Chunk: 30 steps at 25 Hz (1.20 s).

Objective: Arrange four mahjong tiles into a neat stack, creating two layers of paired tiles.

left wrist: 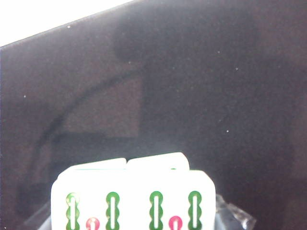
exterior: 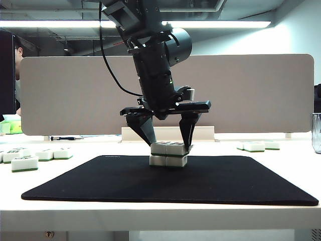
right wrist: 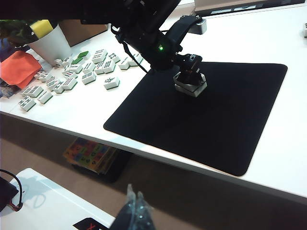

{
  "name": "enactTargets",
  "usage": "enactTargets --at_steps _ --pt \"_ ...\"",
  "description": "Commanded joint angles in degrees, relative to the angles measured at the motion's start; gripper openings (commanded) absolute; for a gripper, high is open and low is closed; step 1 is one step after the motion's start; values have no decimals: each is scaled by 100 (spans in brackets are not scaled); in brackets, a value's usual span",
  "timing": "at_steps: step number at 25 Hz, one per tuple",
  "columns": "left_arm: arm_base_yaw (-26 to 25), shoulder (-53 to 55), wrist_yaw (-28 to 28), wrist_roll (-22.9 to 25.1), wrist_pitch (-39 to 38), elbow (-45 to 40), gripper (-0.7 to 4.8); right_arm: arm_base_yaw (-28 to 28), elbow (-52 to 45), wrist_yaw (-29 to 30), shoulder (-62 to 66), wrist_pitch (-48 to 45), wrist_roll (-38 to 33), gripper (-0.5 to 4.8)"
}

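White stack (exterior: 169, 153) sat mid-frame on the black mat (exterior: 100, 186); my left gripper (exterior: 170, 142) straddled its top pair, fingers apart beside them. My right gripper (right wrist: 134, 211) was held high, fingers together.

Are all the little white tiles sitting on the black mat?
No: only the stacked white tiles sit on the black mat; other tiles lie beside it.

The left arm (exterior: 158, 65) is black and cylindrical with a trailing black cable (exterior: 108, 60); its end effector (exterior: 169, 143) carries tapered black fingers (exterior: 186, 131).
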<state>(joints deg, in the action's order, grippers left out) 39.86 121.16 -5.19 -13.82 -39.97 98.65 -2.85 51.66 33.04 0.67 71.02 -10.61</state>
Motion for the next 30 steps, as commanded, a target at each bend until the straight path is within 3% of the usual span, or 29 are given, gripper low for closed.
enactTargets --at_steps 1,3,5,19,23,30 --pt "2 -20 -17 -11 24 15 359 -4 17 11 -68 -52 20 -1" --pt "2 -20 -15 -9 22 15 420 -2 17 11 -68 -52 20 -1" --pt "2 -20 -13 -11 22 15 436 -2 17 11 -68 -52 20 -1" --pt "2 -20 -17 -11 -177 129 428 -2 17 9 -68 -52 20 -1" --pt "2 -20 -17 -11 -197 129 361 -2 17 9 -68 -55 20 -1" --pt "4 -20 -15 -11 -197 129 375 -2 15 11 -68 -55 20 -1"
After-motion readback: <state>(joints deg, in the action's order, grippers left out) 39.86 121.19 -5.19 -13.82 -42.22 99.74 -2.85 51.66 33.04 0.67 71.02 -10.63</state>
